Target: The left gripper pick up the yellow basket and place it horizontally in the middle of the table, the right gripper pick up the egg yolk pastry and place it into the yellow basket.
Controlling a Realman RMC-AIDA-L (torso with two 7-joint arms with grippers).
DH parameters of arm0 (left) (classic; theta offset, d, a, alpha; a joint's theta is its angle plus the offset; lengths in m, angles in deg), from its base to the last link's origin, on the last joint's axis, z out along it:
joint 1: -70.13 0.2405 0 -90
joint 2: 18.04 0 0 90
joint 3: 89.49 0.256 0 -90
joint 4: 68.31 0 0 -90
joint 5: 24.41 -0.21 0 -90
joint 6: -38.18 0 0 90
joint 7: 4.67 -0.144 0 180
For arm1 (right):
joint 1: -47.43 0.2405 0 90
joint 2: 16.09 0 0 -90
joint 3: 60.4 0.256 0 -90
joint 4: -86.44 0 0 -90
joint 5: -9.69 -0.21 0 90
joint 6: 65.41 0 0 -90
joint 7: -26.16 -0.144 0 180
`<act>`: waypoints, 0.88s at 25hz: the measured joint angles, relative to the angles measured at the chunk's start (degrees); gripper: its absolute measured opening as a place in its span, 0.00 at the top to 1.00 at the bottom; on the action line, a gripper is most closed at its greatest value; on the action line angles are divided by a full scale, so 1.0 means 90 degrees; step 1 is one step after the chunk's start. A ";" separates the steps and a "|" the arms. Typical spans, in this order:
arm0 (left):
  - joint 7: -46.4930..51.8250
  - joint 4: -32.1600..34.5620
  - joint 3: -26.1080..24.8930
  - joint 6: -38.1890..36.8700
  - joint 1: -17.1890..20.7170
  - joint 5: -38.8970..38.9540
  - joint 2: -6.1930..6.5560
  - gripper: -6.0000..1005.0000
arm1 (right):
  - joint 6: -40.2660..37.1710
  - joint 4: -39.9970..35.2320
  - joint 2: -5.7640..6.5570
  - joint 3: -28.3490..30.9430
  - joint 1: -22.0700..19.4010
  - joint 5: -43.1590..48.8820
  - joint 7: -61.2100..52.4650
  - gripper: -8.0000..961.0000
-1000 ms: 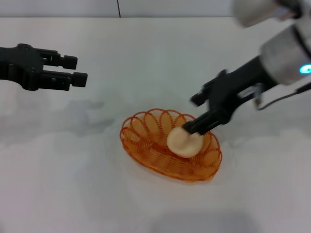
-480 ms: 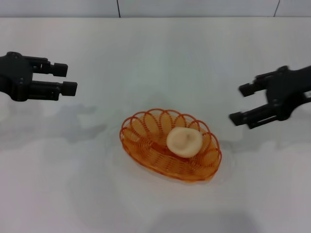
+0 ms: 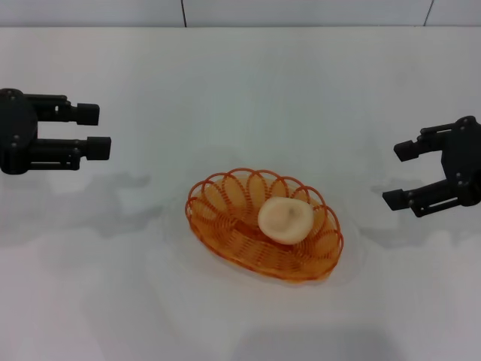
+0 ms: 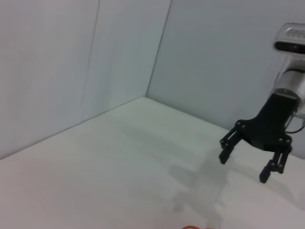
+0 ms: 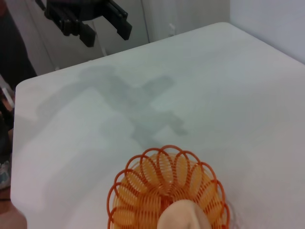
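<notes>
- We see the yellow basket lying flat on the white desk, about in the middle, its long axis running from the far left down to the near right.
- The egg yolk pastry sits inside the basket, in its right half, dimpled top facing up, resting against the woven wire floor.
- From the right wrist view we look down on the basket's scalloped rim, with the pastry at the edge of that picture, nestled among the loops.
- We find the left gripper hovering over the left side of the desk, well apart from the basket, pointing toward the right.
- Its two fingers stand apart with a clear gap between them, and they hold nothing.
- The same gripper shows in the right wrist view at the desk's far end, its fingers spread, its shadow stretching across the white surface toward the basket.
- Over on the right, the right gripper hangs above the desk, well clear of the basket, aimed toward the left.
- Its fingers are spread wide and grip nothing.
- The left wrist view picks up that right gripper too, hanging from its black-and-silver arm above the desk, its fingers splayed.
- Behind the desk we see pale grey wall panels meeting at a corner.
</notes>
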 joint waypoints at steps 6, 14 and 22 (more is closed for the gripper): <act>-0.0071 -0.0012 0.0026 -0.0044 0.0051 0.0232 -0.0043 0.35 | 0.0023 0.0398 -0.0012 0.0094 -0.0016 -0.0145 0.0429 0.15; -0.0123 -0.0016 0.0043 -0.0111 0.0055 0.0290 -0.0107 0.35 | 0.0058 0.0653 -0.0025 0.0181 -0.0005 -0.0356 0.0705 0.15; -0.0177 -0.0016 0.0056 -0.0153 0.0025 0.0290 -0.0182 0.35 | 0.0215 0.0726 -0.0027 0.0183 -0.0006 -0.0398 0.0720 0.15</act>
